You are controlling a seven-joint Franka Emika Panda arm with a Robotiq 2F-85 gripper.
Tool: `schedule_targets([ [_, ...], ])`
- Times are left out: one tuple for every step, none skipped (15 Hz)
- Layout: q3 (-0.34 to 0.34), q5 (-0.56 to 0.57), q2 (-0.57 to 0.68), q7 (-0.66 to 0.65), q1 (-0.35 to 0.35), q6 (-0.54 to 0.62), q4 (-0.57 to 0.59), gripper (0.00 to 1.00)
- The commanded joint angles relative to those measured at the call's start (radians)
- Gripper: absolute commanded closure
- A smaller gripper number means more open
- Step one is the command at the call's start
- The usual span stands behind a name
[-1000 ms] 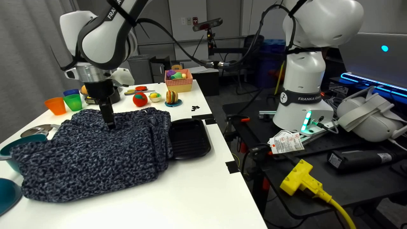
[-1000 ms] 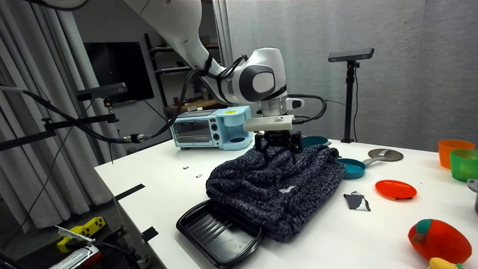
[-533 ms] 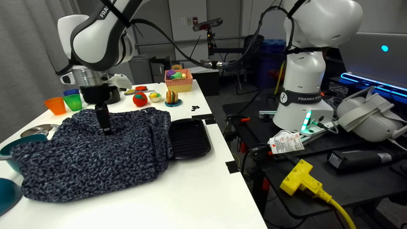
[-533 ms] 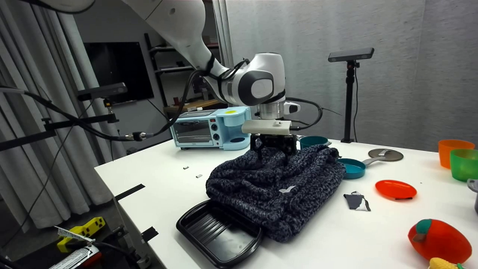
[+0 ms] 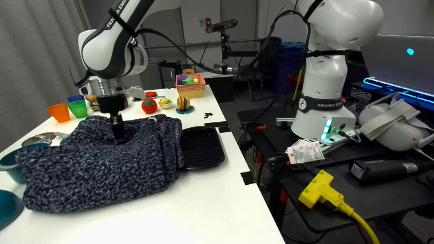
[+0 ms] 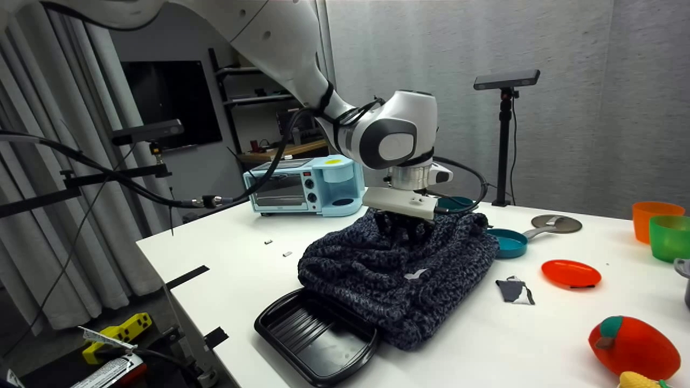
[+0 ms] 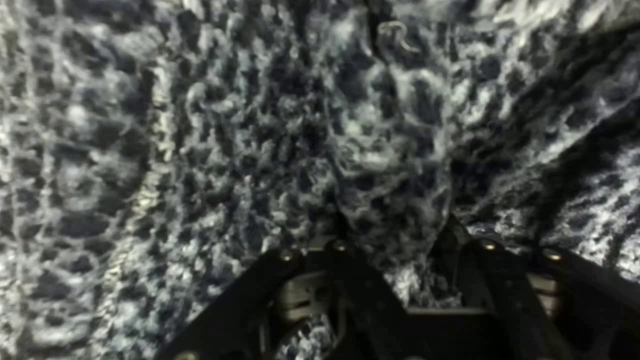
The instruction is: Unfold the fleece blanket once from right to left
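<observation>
Fleece blanket (image 5: 98,173), speckled dark navy and grey, lay in rumpled folds on the white worktop (image 5: 203,210), set in from the edge nearest the robot's base (image 5: 318,117). The gripper (image 7: 397,227) pointed down into it, well inside the blanket's borders, with its fingers (image 7: 367,285) standing partway apart. In the wrist view a ridge of the cloth stood up in the gap between them; whether they had a firm hold on it I could not tell. Around that spot the surface dipped into creases, and in an exterior view a small pale patch (image 6: 415,274) showed on it.

A black tray (image 5: 201,147) sat between the blanket and that same edge, right up against the folds. Toward the opposite edge, by the grey curtain (image 5: 30,54), stood an orange cup (image 5: 59,113) and a green cup (image 5: 78,109). In an exterior view a teal pan (image 6: 509,245) lay just beside the blanket, with a lid (image 6: 563,224) past it. Elsewhere were a red plate (image 6: 571,274), a toy burger (image 5: 183,103) and, at a far corner, a basket (image 5: 190,92). A light blue toaster oven (image 6: 280,191) stood near the far edge in an exterior view.
</observation>
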State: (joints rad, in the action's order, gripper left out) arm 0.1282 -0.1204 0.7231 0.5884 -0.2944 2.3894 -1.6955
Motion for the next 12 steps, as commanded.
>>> schedule_targets([
  [-0.015, 0.007, 0.024, -0.031, 0.028, -0.031, 0.045, 0.91],
  [-0.018, 0.019, 0.017, -0.043, 0.046, -0.025, 0.043, 0.98],
  [-0.02, 0.03, 0.013, -0.053, 0.061, -0.022, 0.043, 1.0],
  [-0.019, 0.042, 0.009, -0.064, 0.08, -0.022, 0.045, 1.0],
  [-0.02, 0.055, 0.006, -0.078, 0.098, -0.019, 0.047, 1.0],
  [-0.02, 0.073, 0.0, -0.094, 0.123, -0.017, 0.048, 0.98],
  [-0.021, 0.096, -0.005, -0.111, 0.147, -0.013, 0.048, 0.99],
  [-0.022, 0.118, -0.008, -0.128, 0.173, -0.014, 0.052, 0.99],
  [-0.02, 0.137, -0.007, -0.14, 0.195, -0.014, 0.058, 0.99],
  [-0.022, 0.158, -0.008, -0.159, 0.224, -0.012, 0.061, 0.99],
  [-0.025, 0.181, -0.008, -0.179, 0.25, -0.012, 0.067, 0.99],
  [-0.027, 0.199, -0.011, -0.197, 0.274, -0.011, 0.069, 0.99],
])
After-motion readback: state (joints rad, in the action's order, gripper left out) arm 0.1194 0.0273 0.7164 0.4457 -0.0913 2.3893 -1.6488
